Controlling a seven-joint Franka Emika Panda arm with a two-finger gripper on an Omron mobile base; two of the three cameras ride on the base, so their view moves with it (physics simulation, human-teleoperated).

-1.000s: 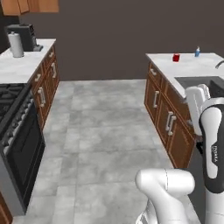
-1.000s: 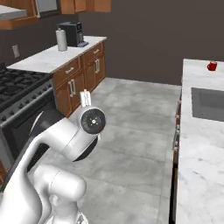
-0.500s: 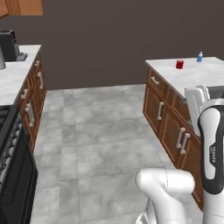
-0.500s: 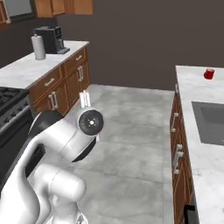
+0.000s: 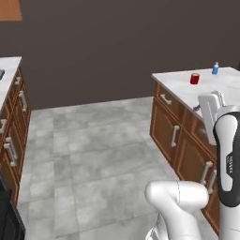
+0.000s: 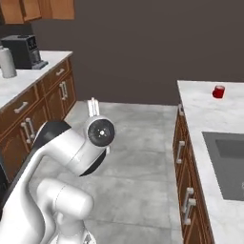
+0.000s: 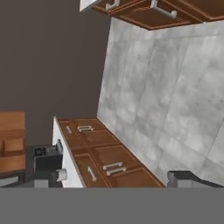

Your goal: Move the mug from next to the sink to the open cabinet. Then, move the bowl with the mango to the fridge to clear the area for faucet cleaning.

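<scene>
Grey stone floor tiles (image 5: 93,154) filled the middle of the room, with a dark brown wall (image 6: 143,43) closing it off at the back. Low wooden cabinets (image 5: 180,140) with metal handles ran under a white marble counter (image 6: 209,119) on the right side of the aisle, and a matching run of cabinets (image 6: 28,114) under a second counter (image 6: 28,76) stood along the left side. The white arm (image 6: 71,157) rose folded near the base, well short of the right-hand counter, with open floor between.

A dark grey sink (image 6: 226,162) was sunk into the right-hand counter. The small red mug (image 5: 195,78) stood upright on the marble toward the far end of that counter, well apart from the sink, and a little blue bottle (image 5: 215,68) stood near it, closer to the wall. On the left-hand counter sat a black coffee machine (image 6: 24,50) with a pale grey canister (image 6: 6,62) just beside it. Wooden wall cupboards (image 6: 38,9) hung above that corner.

In the hand view the gripper (image 7: 113,179) looked sideways across the floor at the left cabinets; its two dark fingertips (image 7: 186,178) stood wide apart with nothing between them.
</scene>
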